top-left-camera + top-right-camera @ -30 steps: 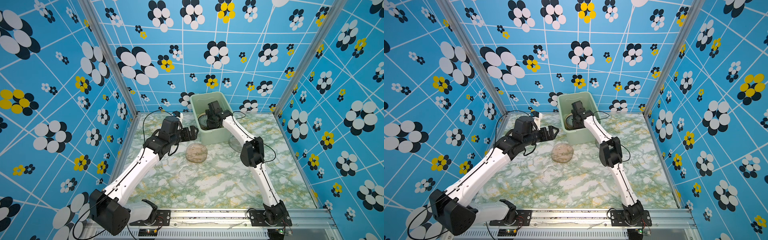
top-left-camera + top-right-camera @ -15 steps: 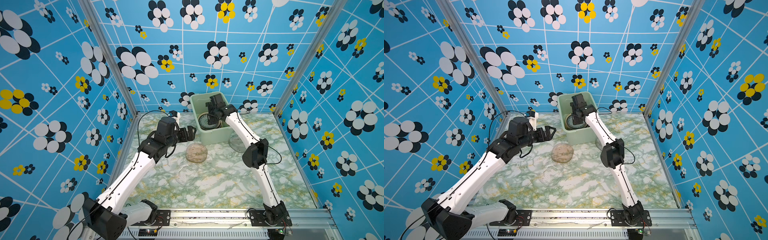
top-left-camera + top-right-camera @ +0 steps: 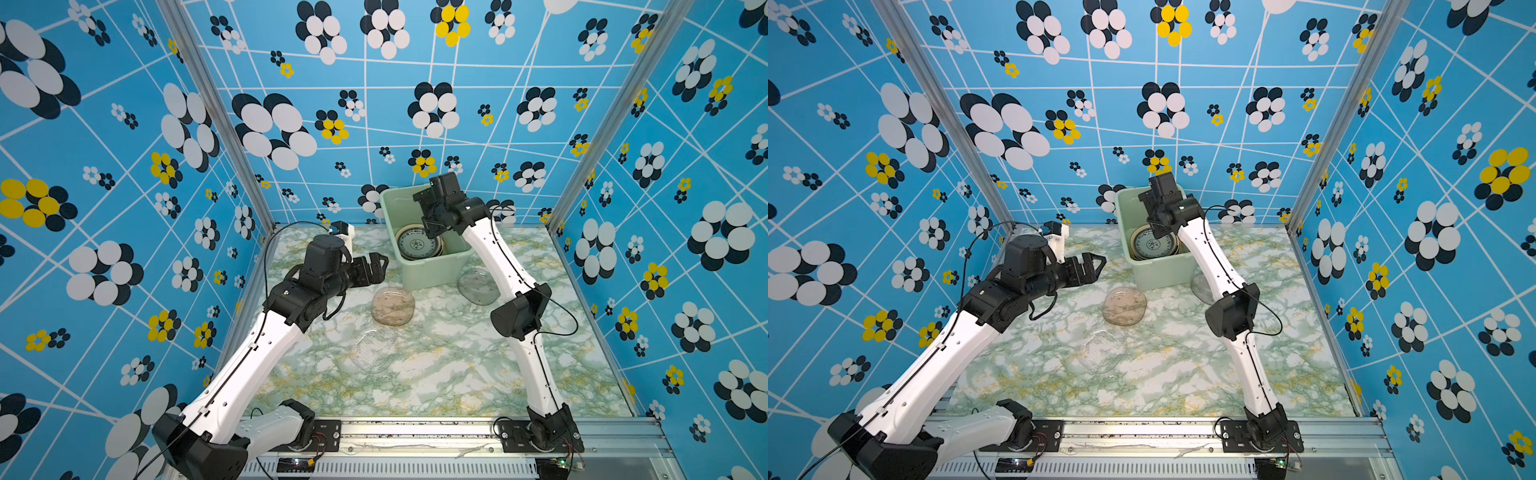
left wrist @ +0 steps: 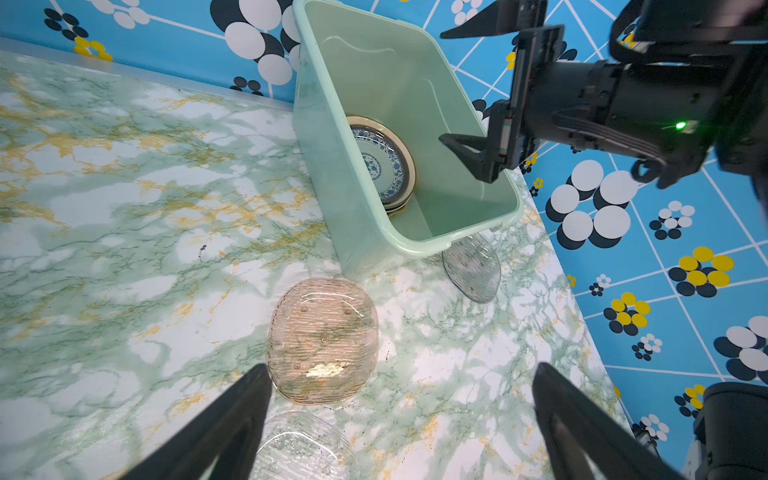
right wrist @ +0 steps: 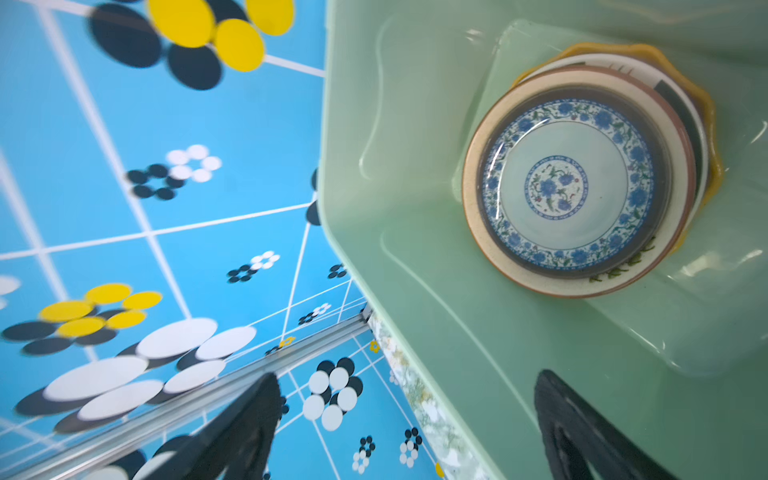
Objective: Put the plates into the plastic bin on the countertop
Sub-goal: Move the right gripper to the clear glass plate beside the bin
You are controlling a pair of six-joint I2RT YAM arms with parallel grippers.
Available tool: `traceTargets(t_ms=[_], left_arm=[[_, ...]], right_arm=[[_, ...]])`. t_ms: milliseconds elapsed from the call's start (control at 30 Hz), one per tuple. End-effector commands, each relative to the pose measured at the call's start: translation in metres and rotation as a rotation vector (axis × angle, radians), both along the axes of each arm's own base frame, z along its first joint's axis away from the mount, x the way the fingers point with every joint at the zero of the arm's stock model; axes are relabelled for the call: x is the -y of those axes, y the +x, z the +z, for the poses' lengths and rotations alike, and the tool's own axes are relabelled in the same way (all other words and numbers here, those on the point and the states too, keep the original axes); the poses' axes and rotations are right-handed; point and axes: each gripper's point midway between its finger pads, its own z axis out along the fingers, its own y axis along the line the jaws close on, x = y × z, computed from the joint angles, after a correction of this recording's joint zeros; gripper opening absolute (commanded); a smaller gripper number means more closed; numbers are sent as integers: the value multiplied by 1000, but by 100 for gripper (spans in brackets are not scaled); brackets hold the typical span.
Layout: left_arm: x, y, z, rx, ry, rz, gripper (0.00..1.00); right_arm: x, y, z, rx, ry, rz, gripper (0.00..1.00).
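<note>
The plastic bin stands at the back of the countertop. It holds stacked plates with a blue-patterned one on top. On the countertop lie a brown glass plate, a clear one and a grey one. My right gripper hovers open and empty over the bin's rim. My left gripper is open and empty, above the countertop near the brown plate.
Blue flowered walls close in the back and both sides. The bin sits close to the back wall. The right arm's forearm passes over the grey plate and hides part of it in both top views. A metal rail runs along the front edge.
My right gripper has risen out of the bin, up and toward the back wall, leaving the stack inside. The left arm shifted its elbow, while its gripper stayed near the brown plate.
</note>
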Motion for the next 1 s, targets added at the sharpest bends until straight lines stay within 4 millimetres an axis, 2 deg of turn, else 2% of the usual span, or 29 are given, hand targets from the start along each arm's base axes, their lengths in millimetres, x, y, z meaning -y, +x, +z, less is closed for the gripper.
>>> traceTargets(t_ms=[0, 33, 67, 133, 233, 333, 433, 567, 700, 867, 967], left_arm=[[-2, -19, 20, -5, -46, -44, 99], [1, -24, 21, -12, -62, -68, 99], [5, -28, 23, -20, -79, -97, 99], [17, -38, 26, -30, -116, -180, 99], [42, -54, 32, -14, -121, -337, 99], [65, -67, 33, 32, -37, -455, 99], [90, -71, 31, 53, 30, -533, 99], [125, -77, 31, 145, 114, -641, 99], [166, -82, 25, 228, 187, -779, 99], [215, -88, 5, 248, 251, -941, 99], [242, -94, -9, 242, 288, -1014, 99]], right_arm=[[22, -43, 70, 146, -140, 207, 92], [26, -50, 70, 141, -171, 250, 91], [34, -66, 81, 146, -193, 292, 91], [44, -85, 79, 123, -211, 387, 90], [56, -113, 67, 77, -213, 517, 89], [73, -139, 52, 54, -219, 593, 89], [108, -158, 29, 15, -222, 547, 89], [151, -171, 4, 37, -185, 412, 87], [195, -187, -31, 65, -208, 335, 84], [231, -199, -102, -40, -93, 269, 82], [251, -202, -137, -74, -77, 226, 79]])
